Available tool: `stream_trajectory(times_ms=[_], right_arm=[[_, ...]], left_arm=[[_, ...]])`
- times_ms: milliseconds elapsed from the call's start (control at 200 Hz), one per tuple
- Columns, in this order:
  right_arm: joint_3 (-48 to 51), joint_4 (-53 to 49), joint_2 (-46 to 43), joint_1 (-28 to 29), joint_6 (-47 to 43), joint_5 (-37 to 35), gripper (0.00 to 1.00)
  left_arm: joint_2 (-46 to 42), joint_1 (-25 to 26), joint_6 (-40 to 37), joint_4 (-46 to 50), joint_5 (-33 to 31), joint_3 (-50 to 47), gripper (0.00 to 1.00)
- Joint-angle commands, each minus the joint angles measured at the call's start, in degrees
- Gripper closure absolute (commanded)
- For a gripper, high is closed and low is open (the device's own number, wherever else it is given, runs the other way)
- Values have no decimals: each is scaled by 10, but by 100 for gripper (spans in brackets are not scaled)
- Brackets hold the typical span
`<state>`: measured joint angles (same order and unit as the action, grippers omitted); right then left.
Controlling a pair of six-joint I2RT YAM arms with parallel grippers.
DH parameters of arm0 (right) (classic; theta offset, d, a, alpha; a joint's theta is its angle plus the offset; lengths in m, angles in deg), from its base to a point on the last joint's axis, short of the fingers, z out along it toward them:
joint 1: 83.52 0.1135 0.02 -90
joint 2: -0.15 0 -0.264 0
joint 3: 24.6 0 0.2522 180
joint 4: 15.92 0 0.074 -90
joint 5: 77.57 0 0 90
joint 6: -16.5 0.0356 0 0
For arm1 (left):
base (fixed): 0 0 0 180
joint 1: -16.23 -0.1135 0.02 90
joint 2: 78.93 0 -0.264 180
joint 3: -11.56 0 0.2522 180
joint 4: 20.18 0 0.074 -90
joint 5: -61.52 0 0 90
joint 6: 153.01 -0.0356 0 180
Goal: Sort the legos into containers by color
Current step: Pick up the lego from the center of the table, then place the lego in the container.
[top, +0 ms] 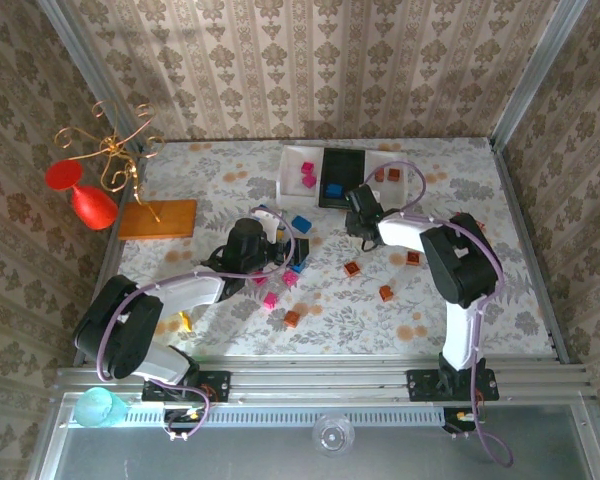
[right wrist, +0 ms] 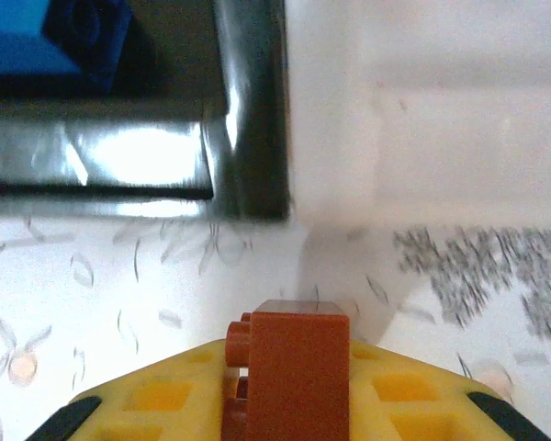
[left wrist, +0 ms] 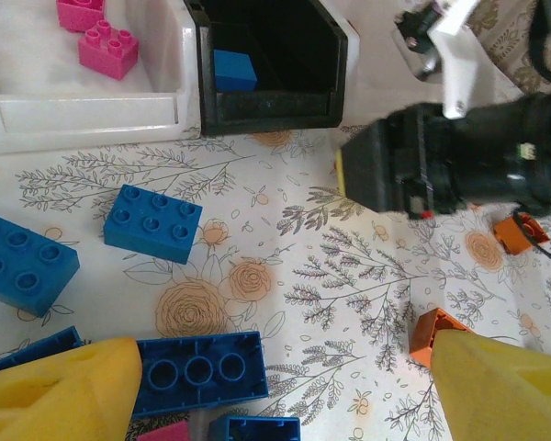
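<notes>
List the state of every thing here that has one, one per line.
left pincer, open above loose blue legos.
right pincer, shut on an orange-brown lego.
black tray, holds a blue lego.
left white tray, holds pink legos.
right white tray, holds orange-brown legos.
other legos, scattered unsorted on the table.
</notes>
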<state>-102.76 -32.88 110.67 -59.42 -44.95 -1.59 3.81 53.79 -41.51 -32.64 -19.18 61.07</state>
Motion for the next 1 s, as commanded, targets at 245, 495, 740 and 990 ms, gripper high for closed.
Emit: stream_trajectory(times_ms=[245,495,740,990], right_arm=[[44,-7,-166,-44,-22,1,69],[-68,-10,-69,-107,-19,5,69],[-214,-47,70,-143,-8,74,64],[-190,-36,25,-148,-20,120,47]], left_arm=[[5,1,17,-32,39,-3,17],[5,1,20,-33,40,-4,17],[-2,7,17,-23,43,3,18],[6,29,-11,-22,73,22,17]])
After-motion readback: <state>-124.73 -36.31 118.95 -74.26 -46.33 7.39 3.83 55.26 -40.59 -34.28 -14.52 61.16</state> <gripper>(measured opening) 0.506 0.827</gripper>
